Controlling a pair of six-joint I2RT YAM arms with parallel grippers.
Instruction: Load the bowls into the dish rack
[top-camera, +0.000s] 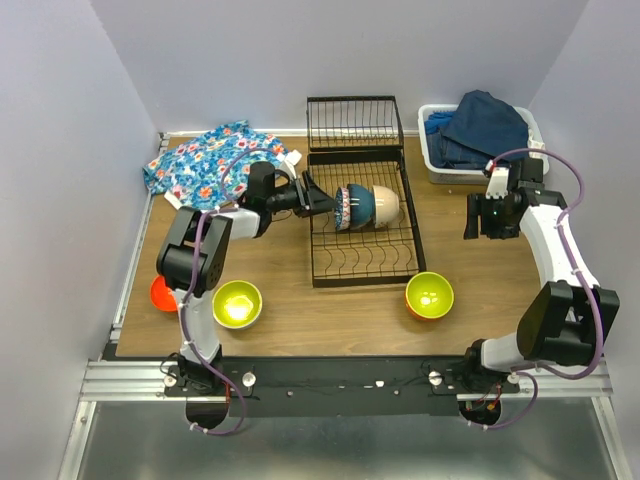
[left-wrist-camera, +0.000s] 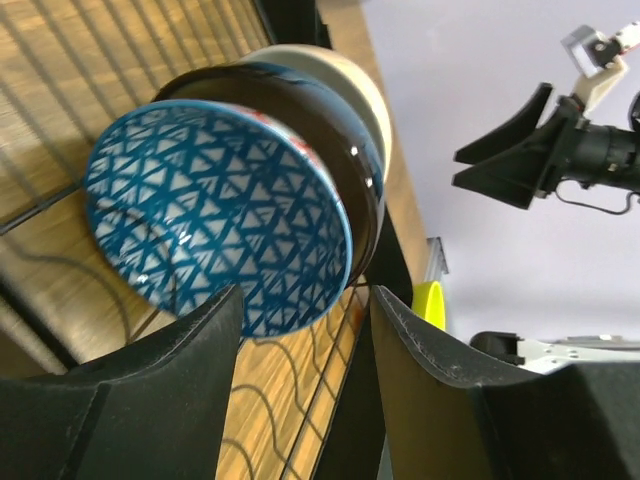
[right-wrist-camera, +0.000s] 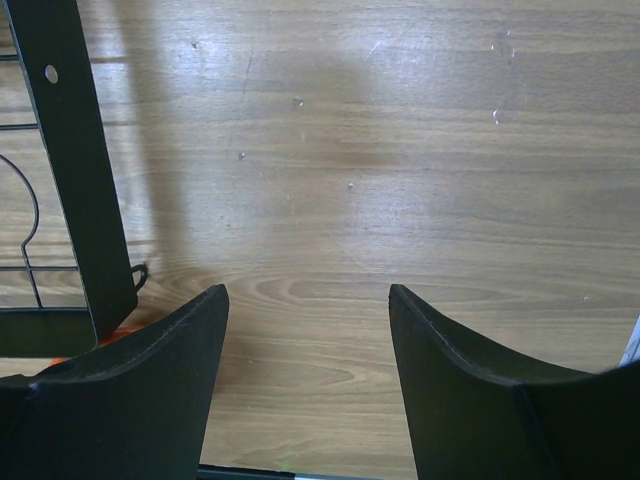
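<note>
Standing on edge: three bowls in one row inside the dish rack (top-camera: 365, 268), at the centre of the top view. They are the blue-white patterned bowl (top-camera: 342, 208), the dark blue bowl (top-camera: 360, 204) and the beige bowl (top-camera: 387, 204), nested closely one behind the next. The patterned one's open side faces frame left.
Dish rack: black wire, on the wooden table (top-camera: 300, 325), with its end panel (top-camera: 354, 123) above it in the frame.
Left gripper: the left gripper (top-camera: 322, 198) is at the patterned bowl's open face, just left of it in the top view. In the left wrist view its jaws stand apart on either side of the bowl's lower rim, with a clear gap beside the right-hand finger (left-wrist-camera: 420, 350). It clamps nothing.
Bowls on the table: the yellow-green bowl (top-camera: 237, 303) is at lower left, and the red-orange bowl (top-camera: 161, 292) is just left of it, partly behind the arm. The orange bowl (top-camera: 429, 295) with a yellow-green bowl inside sits just below the rack's lower right corner.
Right gripper: the right gripper (top-camera: 480, 220) is in the right half of the frame, well apart from the rack. Its jaws are wide with nothing between them, and the wrist view shows mostly bare wood beneath.
Upper corners: a floral cloth (top-camera: 205, 165) at upper left; a white bin (top-camera: 433, 168) of blue clothes (top-camera: 485, 125) at upper right.
</note>
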